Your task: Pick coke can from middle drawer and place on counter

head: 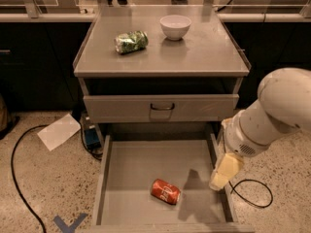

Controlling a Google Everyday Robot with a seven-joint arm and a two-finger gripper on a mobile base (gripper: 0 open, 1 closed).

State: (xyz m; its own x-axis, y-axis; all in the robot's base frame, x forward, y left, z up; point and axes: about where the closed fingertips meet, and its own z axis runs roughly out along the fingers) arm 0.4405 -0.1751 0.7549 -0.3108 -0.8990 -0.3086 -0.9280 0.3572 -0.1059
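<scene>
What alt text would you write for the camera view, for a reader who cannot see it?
A red coke can lies on its side in the open middle drawer, with the robot's claw at the drawer's right wall, apart from it. On the counter above are a white bowl and a green can.

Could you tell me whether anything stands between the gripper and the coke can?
Nothing visible: the gripper hangs at the right side of the middle drawer, only bare floor between it and the coke can.
</scene>
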